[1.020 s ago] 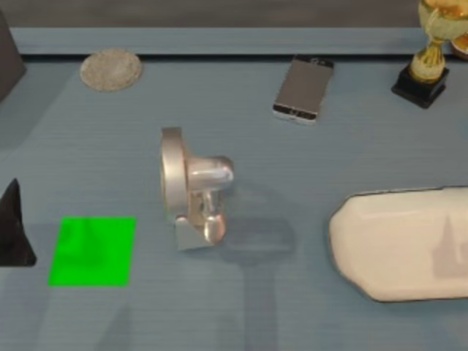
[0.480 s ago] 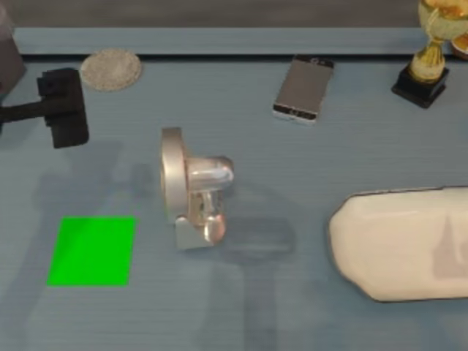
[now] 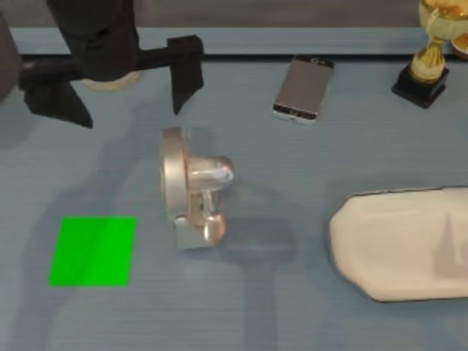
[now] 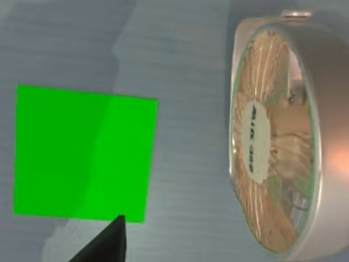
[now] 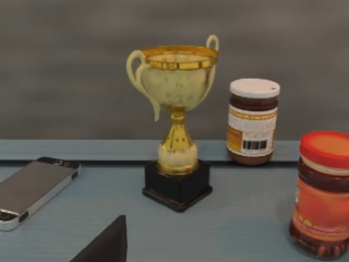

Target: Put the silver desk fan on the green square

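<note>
The silver desk fan is seen standing on the blue table, near the middle and a little to the left, its ring-shaped head turned toward the table's left side. The green square lies bare on the table, to the left of the fan and nearer the front edge, apart from it. The left gripper is held above the table at the far left, behind the fan, with its fingers spread wide and nothing between them. In the left wrist view the face of the fan and the green square are both shown below the camera.

The approach step is judged to be in hand; no grasp has been made. For the next move, the open gripper would need to be brought down around the fan and closed on it, before it is carried to the square.

The right arm is parked at the table's right side; whether its fingers are open cannot be told.
</note>
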Controlling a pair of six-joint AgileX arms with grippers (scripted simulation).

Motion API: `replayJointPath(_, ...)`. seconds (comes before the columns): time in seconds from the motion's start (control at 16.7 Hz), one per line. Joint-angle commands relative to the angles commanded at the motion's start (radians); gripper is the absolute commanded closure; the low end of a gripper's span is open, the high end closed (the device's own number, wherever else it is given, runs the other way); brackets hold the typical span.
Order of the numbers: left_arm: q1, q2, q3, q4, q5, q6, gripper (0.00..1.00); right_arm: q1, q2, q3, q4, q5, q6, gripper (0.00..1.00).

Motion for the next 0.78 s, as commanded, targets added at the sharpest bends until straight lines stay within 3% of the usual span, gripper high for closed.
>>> replayJointPath(0.3,-0.057,0.223,0.237,-0.165,0.0,-0.071,0.0,0.0,0.0,0.0,0.0,0.0,0.0,0.0)
replayJointPath(0.78,-0.058,0.239,0.239,-0.162,0.0,-0.075,0.0,0.0,0.0,0.0,0.0,0.0,0.0,0.0)
